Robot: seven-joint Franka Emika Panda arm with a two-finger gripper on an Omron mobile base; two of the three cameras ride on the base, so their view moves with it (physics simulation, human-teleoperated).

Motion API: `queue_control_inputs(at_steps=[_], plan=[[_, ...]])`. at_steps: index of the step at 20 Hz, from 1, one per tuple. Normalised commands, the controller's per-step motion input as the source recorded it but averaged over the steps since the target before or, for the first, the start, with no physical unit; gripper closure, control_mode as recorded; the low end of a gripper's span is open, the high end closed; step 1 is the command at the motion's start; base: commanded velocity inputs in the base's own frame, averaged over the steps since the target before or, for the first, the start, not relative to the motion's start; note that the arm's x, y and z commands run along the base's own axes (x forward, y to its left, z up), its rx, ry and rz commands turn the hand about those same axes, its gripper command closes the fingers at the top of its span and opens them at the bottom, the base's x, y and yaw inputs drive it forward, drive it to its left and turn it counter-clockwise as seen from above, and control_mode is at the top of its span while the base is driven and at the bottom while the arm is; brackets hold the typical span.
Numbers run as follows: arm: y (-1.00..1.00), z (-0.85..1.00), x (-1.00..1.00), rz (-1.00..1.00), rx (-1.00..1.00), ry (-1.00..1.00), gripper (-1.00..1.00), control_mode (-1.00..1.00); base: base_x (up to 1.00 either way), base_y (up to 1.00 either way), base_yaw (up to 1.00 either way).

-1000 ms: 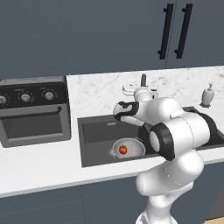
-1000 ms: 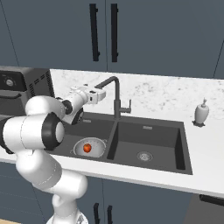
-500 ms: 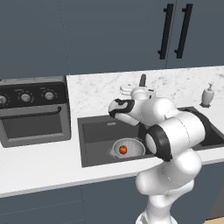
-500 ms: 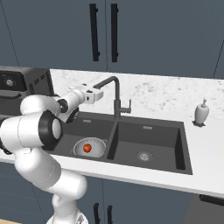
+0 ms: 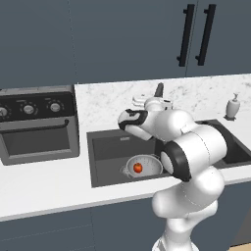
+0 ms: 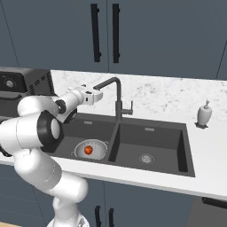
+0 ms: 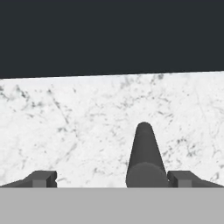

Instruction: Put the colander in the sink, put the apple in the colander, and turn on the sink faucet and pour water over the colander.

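Note:
The colander [image 5: 147, 164] [image 6: 97, 147] stands in the left basin of the dark sink [image 5: 105, 147] [image 6: 153, 137], and the red apple [image 5: 138, 167] [image 6: 88, 150] lies inside it. My gripper [image 5: 147, 100] [image 6: 98, 95] [image 7: 113, 179] hovers open above that basin, level with the spout of the sink faucet [image 5: 159, 89] [image 6: 117, 95] [image 7: 144, 153]. In the hand view the dark spout rises between my fingertips [image 7: 41, 178], closer to the right one, with the marbled backsplash behind. Nothing is held.
A dark oven with knobs [image 5: 37, 125] [image 6: 26, 82] sits on the counter left of the sink. A white soap dispenser [image 5: 232, 107] [image 6: 204, 115] stands at the sink's right. The right basin [image 6: 148, 144] holds only its drain. Cabinets hang above.
The wrist and forearm have shifted a little to the left near the faucet spout. The jaws have stayed open. Colander and apple have not moved.

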Motion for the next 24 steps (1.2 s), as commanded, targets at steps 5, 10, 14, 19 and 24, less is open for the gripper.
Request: queue_control_inputs(at_steps=[5,10,14,19,24], plan=[[0.1,0.0,-0.08,-0.01,0.0,0.0,-1.0,-1.0,0.0,0.0,0.0],[-0.01,0.0,-0.7,0.0,0.0,0.0,-1.0,-1.0,0.0,0.0,0.0],[-0.1,0.0,-0.96,0.0,0.0,0.0,-1.0,-1.0,0.0,0.0,0.0],[-0.3,0.0,-0.87,0.0,0.0,0.0,-1.0,-1.0,0.0,0.0,0.0],[-0.74,0.0,-0.4,0.0,0.0,0.02,-1.0,-1.0,0.0,0.0,0.0]])
